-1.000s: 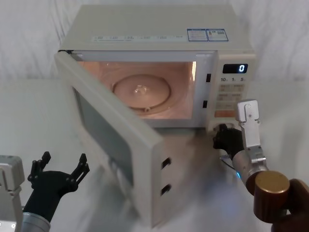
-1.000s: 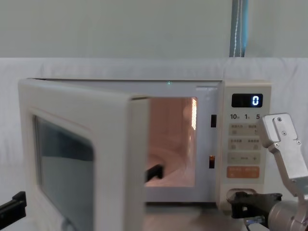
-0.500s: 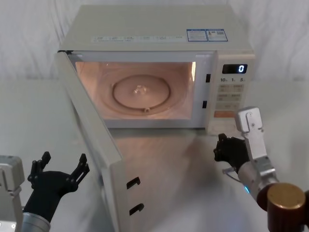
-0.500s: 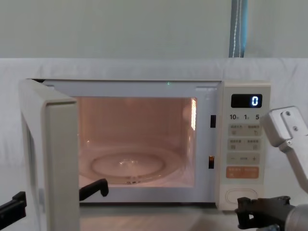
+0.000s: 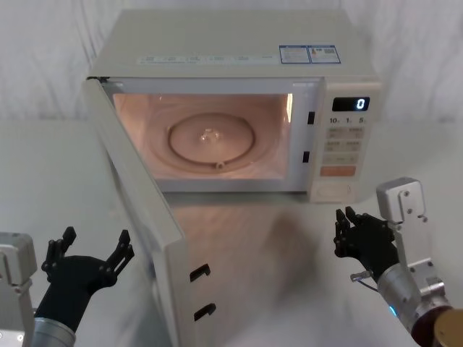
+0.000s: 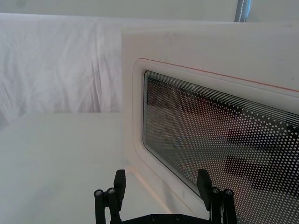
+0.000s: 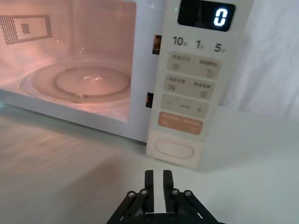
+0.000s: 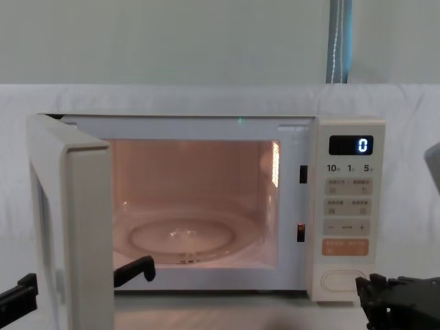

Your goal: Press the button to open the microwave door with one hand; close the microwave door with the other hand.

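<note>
— Where are your claws?

— My right gripper (image 5: 348, 230) sits at the lower right of the head view, fingers pressed together with just a sliver between them (the right wrist view shows that plainly). It hangs above the table (image 5: 275, 246), apart from the microwave (image 5: 231, 50), with the control panel up ahead of it.

— And the other one?

— My left gripper (image 5: 90, 253) is at the lower left of the head view, fingers spread wide, touching nothing. Its wrist camera looks between the fingertips (image 6: 120, 179) straight at the dotted window of the microwave door (image 6: 205, 135).

— So the door is open?

— Swung wide. The microwave door (image 5: 141, 217) runs from the upper left of the head view down toward the bottom centre, two latch hooks on its free edge. The cavity glows, turntable (image 5: 211, 137) inside.

— The button?

— The button (image 7: 174, 149) is at the foot of the panel, under the orange button (image 7: 180, 123), centre of the right wrist view. The display (image 5: 351, 103) reads 0.
</note>
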